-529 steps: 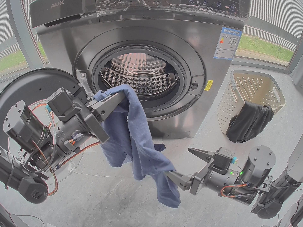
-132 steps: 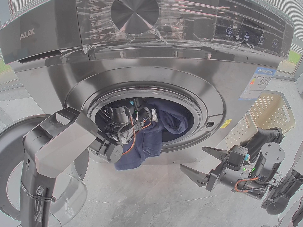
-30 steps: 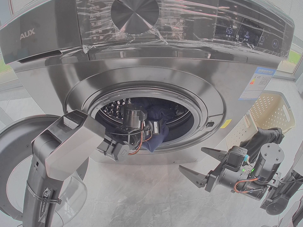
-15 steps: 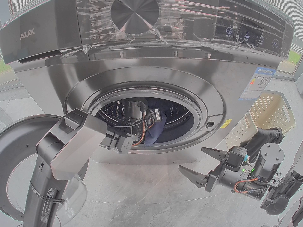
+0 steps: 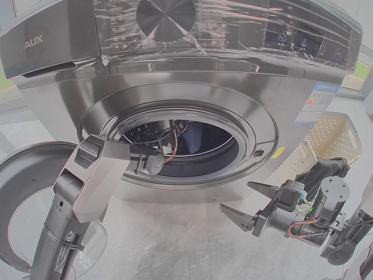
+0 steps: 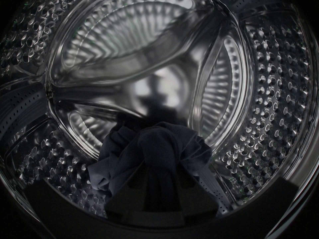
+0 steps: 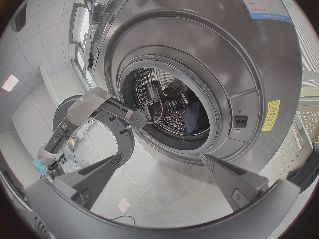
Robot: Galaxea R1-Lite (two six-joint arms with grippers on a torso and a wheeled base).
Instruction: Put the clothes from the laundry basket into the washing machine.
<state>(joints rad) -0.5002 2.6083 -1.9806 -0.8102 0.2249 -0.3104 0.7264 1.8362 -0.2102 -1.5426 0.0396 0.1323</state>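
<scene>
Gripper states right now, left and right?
Left gripper: closed on the blue garment, inside the drum.
Right gripper: open, empty.

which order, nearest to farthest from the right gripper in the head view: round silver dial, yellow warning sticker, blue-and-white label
From the right gripper:
1. Yellow warning sticker, low right on the front of the washing machine.
2. Blue-and-white label, higher, at the front's right edge.
3. Round silver dial, top panel, middle.

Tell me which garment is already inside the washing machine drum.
The blue garment, bunched on the floor of the drum. The black garment is outside, draped over the rim of the laundry basket.
</scene>
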